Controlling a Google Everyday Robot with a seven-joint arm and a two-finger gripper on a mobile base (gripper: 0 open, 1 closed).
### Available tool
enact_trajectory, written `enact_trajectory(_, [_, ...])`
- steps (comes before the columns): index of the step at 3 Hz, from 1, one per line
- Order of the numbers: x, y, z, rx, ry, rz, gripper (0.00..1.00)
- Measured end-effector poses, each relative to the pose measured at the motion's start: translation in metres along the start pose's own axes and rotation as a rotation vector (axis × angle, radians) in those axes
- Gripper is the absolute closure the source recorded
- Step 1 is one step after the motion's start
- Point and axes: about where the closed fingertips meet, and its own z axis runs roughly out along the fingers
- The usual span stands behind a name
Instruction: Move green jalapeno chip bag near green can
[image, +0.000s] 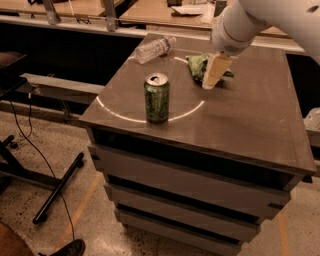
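Observation:
The green can (157, 97) stands upright near the front left of the brown table top (245, 120), on a pale ring mark. The green jalapeno chip bag (196, 65) lies crumpled further back, to the right of and behind the can. My gripper (214, 75) hangs from the white arm at the top right and comes down at the bag's right side, covering part of it. I cannot tell whether it touches the bag.
A clear plastic bottle (154, 48) lies on its side at the table's back left. Drawers (190, 175) sit below the top. Wooden benches (150, 10) stand behind. A black stand leg (57, 187) and cable lie on the floor at left.

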Motion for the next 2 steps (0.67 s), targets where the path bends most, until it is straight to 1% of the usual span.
enact_trajectory(1, [0.013, -0.014, 0.037, -0.018, 0.005, 0.084, 0.0])
enact_trajectory(2, [0.032, -0.012, 0.063, -0.065, 0.015, 0.178, 0.08])
